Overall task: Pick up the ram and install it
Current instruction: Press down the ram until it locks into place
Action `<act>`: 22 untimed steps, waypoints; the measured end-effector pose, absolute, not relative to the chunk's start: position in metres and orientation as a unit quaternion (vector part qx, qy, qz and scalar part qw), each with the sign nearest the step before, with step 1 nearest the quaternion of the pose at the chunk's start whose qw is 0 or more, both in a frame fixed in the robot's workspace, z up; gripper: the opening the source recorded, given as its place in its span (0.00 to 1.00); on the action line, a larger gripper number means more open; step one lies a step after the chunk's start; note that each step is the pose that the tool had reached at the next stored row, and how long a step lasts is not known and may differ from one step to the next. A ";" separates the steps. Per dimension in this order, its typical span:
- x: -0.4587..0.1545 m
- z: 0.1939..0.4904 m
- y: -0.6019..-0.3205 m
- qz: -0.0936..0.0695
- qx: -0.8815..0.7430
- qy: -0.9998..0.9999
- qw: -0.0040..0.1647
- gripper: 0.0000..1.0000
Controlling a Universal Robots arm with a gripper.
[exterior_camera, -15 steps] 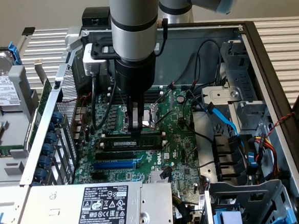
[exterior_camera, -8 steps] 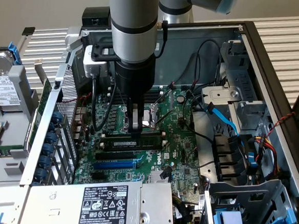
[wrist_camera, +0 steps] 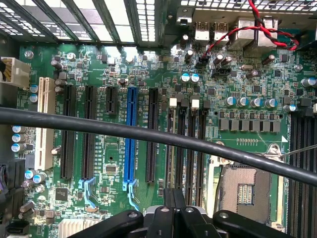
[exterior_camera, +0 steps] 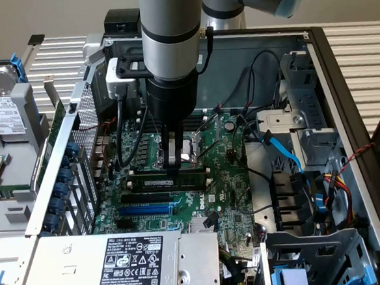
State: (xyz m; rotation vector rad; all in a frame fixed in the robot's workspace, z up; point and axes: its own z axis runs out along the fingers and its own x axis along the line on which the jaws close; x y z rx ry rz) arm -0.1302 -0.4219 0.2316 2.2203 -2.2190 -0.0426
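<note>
Gripper [exterior_camera: 171,164], jaws closed, stood pressing on the ram [exterior_camera: 174,178] lying along a slot on the motherboard [exterior_camera: 225,203] (seating step, apparently); full seating likely called for straight downward pressure.

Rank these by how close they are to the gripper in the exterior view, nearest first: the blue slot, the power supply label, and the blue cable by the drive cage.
1. The blue slot, just below the gripper on the motherboard.
2. The blue cable, off toward the exterior view's right by the drive cage.
3. The power supply label, at the bottom of the view.
</note>
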 end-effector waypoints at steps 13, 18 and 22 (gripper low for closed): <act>-0.131 0.232 -0.423 -0.014 0.707 -0.707 0.001 0.11; -0.132 0.231 -0.423 -0.014 0.707 -0.707 0.000 0.11; -0.132 0.229 -0.423 -0.013 0.707 -0.707 -0.001 0.11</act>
